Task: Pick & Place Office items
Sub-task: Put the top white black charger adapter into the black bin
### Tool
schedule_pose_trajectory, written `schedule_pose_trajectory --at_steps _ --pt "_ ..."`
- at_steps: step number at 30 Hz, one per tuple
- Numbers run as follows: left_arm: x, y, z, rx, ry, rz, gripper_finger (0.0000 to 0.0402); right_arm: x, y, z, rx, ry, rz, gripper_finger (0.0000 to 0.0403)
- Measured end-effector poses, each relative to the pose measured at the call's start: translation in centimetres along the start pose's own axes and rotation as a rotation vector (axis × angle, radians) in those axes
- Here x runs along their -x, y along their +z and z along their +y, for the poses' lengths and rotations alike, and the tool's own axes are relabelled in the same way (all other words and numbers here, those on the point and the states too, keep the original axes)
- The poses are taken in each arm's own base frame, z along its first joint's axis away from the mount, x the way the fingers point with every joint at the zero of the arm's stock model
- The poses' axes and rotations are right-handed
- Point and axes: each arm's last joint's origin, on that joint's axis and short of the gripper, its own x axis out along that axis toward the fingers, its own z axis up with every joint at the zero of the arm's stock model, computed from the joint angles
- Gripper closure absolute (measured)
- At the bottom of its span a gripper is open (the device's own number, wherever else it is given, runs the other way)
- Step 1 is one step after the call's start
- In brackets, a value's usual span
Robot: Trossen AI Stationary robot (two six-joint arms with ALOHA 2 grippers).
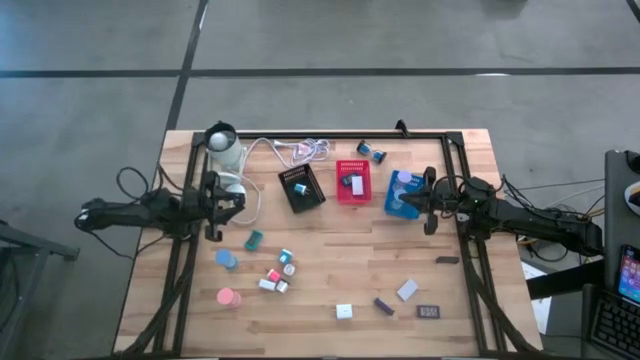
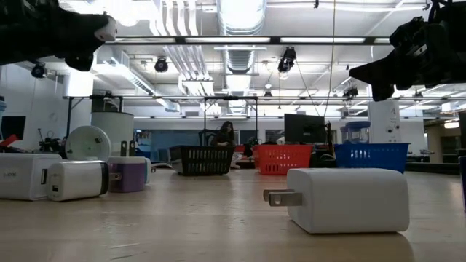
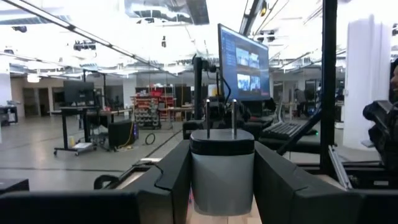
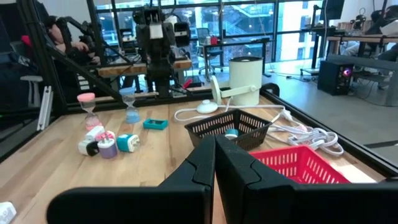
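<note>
My left fingers (image 3: 221, 186) clamp white charger (image 3: 222, 171), prongs up; black tray (image 1: 302, 188) lies at 3 o'clock; right fingers (image 4: 214, 168) pinched shut, empty

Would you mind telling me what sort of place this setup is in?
Probably a robotics lab in an open industrial hall: exposed ceiling ducts, a monitor on a stand, and workbenches beyond the table.

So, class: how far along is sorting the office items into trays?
Done: the black tray, red tray and blue tray each hold an item. In hand: left gripper grips a white charger. Left: many loose items on the table; right gripper shut, empty.
</note>
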Motion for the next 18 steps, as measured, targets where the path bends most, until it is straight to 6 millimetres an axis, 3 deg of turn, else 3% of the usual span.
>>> schedule_pose_trajectory --at_steps 18 --pt "0.18 -0.74 -0.02 0.010 -0.002 0.029 0.0268 -0.01 -0.05 -0.03 -0.001 -0.008 0.004 0.0394"
